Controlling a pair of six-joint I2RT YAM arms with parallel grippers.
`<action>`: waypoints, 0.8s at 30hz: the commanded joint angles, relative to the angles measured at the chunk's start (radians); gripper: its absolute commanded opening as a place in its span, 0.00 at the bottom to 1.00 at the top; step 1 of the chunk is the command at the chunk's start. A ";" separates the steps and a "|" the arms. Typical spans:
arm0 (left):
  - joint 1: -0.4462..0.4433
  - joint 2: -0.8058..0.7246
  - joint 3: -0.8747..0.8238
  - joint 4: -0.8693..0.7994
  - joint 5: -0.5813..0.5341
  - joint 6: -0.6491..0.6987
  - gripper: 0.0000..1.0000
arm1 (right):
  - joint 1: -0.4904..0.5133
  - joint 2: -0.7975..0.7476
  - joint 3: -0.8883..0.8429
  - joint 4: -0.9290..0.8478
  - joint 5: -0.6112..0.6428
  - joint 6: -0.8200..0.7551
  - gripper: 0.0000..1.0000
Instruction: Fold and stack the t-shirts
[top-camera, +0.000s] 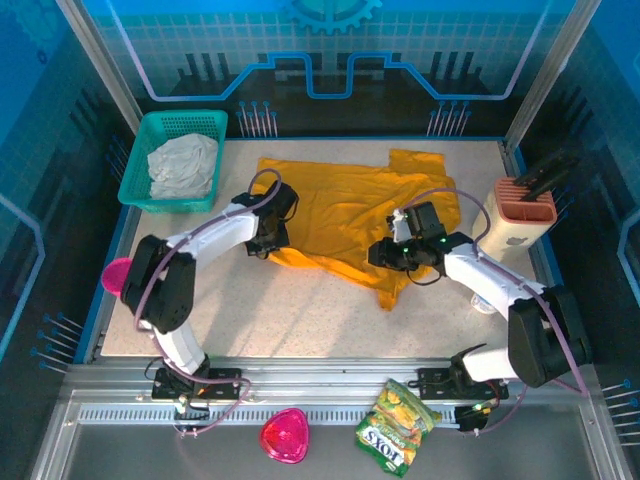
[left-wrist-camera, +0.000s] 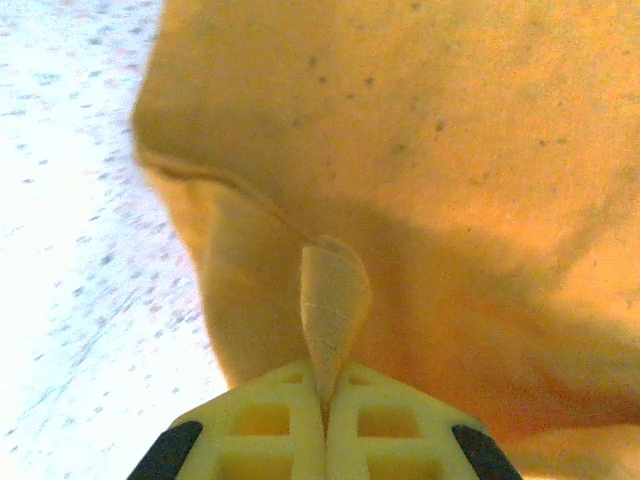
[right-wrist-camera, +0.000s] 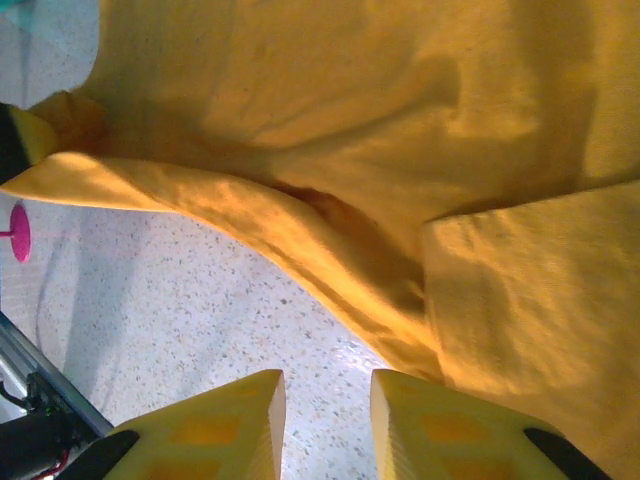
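Mustard-orange t-shirt (top-camera: 345, 210) is seen from the top external camera spread loosely over the far middle of the speckled table (top-camera: 290, 310), one sleeve pointing to the far right and a rumpled point of cloth trailing toward the near edge. It lies between a teal basket (top-camera: 140, 160) with pale cloth (top-camera: 183, 165) in it at the far left corner and a beige block (top-camera: 515, 215) at the right. The left gripper (top-camera: 268, 243) is set at the garment's left near edge, and the right gripper (top-camera: 378, 257) at its right near edge. A pink goblet (top-camera: 118, 275) stands at the table's left border, well apart from the garment, while a pink heart-shaped dish (top-camera: 283, 437) and a snack bag (top-camera: 395, 428) lie on the metal rail in front of the arm bases. In the left wrist view, the pale yellow fingers (left-wrist-camera: 275, 425) are pressed together, and a thin upright pinch of orange cloth is clamped between them; the rest of the fabric is spread beyond, with bare table to the left. In the right wrist view, the fingers (right-wrist-camera: 215, 425) are held apart with bare table visible between them and nothing grasped; a folded hem of the garment runs just beyond the tips, and the right finger is close beside the cloth's edge.
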 joint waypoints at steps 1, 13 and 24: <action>-0.023 -0.095 -0.064 -0.076 -0.086 -0.054 0.00 | 0.039 0.049 -0.035 0.100 0.037 0.094 0.29; -0.207 -0.414 -0.441 -0.026 -0.271 -0.341 0.19 | 0.085 0.190 -0.053 0.220 0.073 0.212 0.24; -0.276 -0.622 -0.569 -0.150 -0.323 -0.508 0.70 | 0.190 0.157 0.043 -0.081 0.313 0.097 0.25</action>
